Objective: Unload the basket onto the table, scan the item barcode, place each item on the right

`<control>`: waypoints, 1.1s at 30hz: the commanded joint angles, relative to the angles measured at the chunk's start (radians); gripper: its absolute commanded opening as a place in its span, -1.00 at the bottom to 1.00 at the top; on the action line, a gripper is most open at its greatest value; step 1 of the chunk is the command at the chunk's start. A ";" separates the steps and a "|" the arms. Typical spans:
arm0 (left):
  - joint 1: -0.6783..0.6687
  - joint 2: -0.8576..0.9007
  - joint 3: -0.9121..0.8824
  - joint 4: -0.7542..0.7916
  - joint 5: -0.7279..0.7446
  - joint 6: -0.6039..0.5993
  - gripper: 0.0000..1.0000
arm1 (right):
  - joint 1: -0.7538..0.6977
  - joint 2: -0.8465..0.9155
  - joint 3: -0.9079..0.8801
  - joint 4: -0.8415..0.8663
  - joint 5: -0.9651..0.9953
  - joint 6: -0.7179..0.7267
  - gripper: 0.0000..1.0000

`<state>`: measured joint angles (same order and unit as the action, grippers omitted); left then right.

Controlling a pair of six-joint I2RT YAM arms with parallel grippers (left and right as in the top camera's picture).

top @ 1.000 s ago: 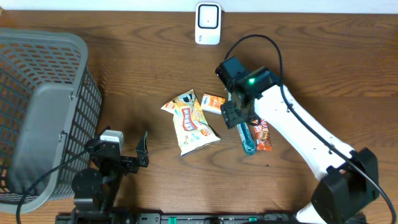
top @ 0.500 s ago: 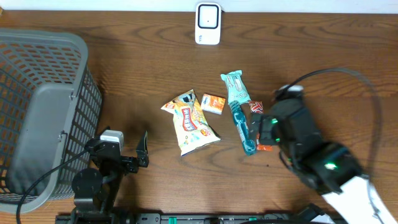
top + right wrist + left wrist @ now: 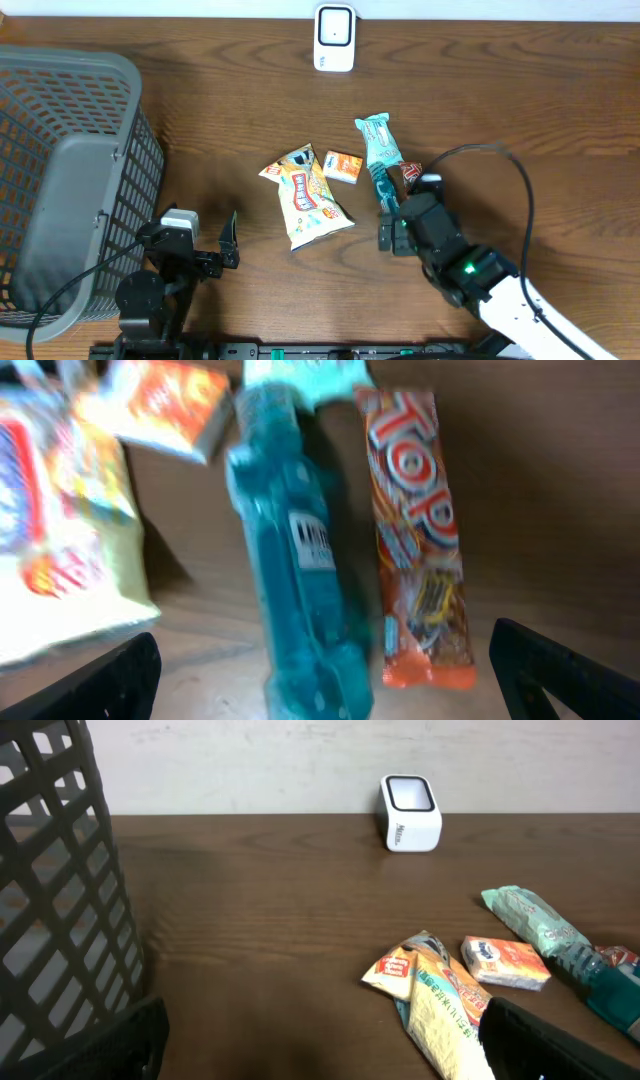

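A teal toothbrush pack [image 3: 378, 150] [image 3: 297, 560] lies on the table beside an orange TOP bar [image 3: 412, 530], with its barcode label facing up. My right gripper [image 3: 330, 685] hovers open over the pack's near end, with nothing between its fingers; in the overhead view the arm [image 3: 425, 235] hides that end. The white scanner [image 3: 334, 38] [image 3: 410, 812] stands at the table's far edge. My left gripper [image 3: 325, 1045] rests open and empty near the front edge, left of the items.
A yellow snack bag [image 3: 310, 197] [image 3: 440, 1010] and a small orange box [image 3: 344, 166] [image 3: 505, 963] lie left of the teal pack. A grey mesh basket [image 3: 60, 180] [image 3: 60, 900] fills the table's left side.
The right arm has drawn back from over the items toward the front edge, uncovering a pale teal packet, and its jaws have opened wider. The left arm has not moved.
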<state>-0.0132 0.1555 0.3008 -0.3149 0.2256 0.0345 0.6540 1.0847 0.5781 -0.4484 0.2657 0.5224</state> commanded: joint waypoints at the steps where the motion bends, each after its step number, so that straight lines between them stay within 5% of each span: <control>1: 0.003 -0.001 -0.003 0.001 -0.006 0.014 0.98 | 0.050 -0.002 -0.080 0.079 0.067 0.005 0.99; 15: 0.003 -0.001 -0.003 0.001 -0.006 0.014 0.98 | 0.054 0.196 -0.215 0.427 0.031 -0.060 0.91; 18: 0.003 -0.001 -0.003 0.001 -0.006 0.014 0.98 | 0.054 0.277 -0.215 0.451 0.031 -0.060 0.67; 22: 0.003 -0.001 -0.003 0.001 -0.006 0.014 0.99 | 0.053 0.310 -0.215 0.469 0.037 -0.060 -0.44; 25: 0.003 -0.001 -0.003 0.001 -0.006 0.014 0.99 | 0.053 0.309 -0.214 0.484 0.039 -0.060 -0.80; 27: 0.003 -0.001 -0.003 0.001 -0.006 0.014 0.98 | 0.053 0.295 -0.204 0.483 0.039 -0.086 -0.97; 33: 0.003 -0.001 -0.003 0.001 -0.006 0.014 0.98 | 0.050 0.146 -0.140 0.412 0.015 -0.181 -0.98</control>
<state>-0.0132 0.1555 0.3012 -0.3141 0.2260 0.0345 0.7044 1.3212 0.3790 -0.0261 0.2844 0.4019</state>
